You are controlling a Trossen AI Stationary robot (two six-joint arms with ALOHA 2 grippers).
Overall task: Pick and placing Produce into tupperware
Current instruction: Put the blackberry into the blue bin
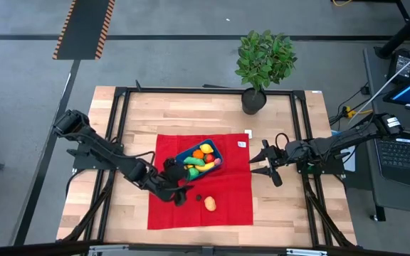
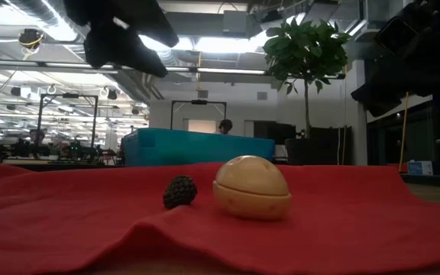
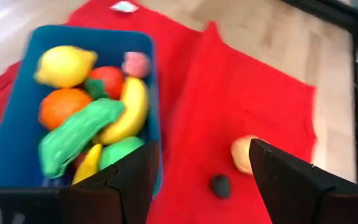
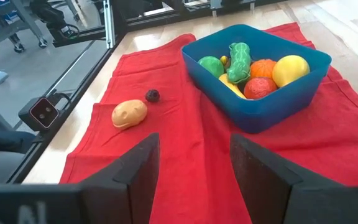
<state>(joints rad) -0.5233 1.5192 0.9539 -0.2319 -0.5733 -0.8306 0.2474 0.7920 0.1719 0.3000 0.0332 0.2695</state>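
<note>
**Left hand** (image 1: 180, 193): dark two-finger hand, fingers spread apart and empty, hanging over the red cloth (image 1: 226, 206) just beyond the near end of the container; judged to have let go of a piece and to be free for the next.

**Tupperware** (image 1: 212, 150): blue rounded-rectangle shallow plastic container, at 1 o'clock of the left hand, lying on the cloth. It holds a yellow lemon (image 3: 64, 65), an orange (image 3: 64, 107), a knobbly green vegetable (image 3: 79, 134), a banana (image 3: 129, 112) and further pieces, heaped close.

**Produce still out:** a tan rounded potato-like piece (image 1: 211, 203) at 4 o'clock of the left hand, and a small dark bumpy berry (image 1: 198, 197) just beside it, nearer the hand. Nothing stands between hand and either.

**Right hand** (image 1: 260, 163): fingers apart, empty, waiting at 3 o'clock of the container.

**Surroundings:** pale wooden worktop (image 1: 141, 114); potted leafy plant (image 1: 264, 60) at 12 o'clock, well clear.
</note>
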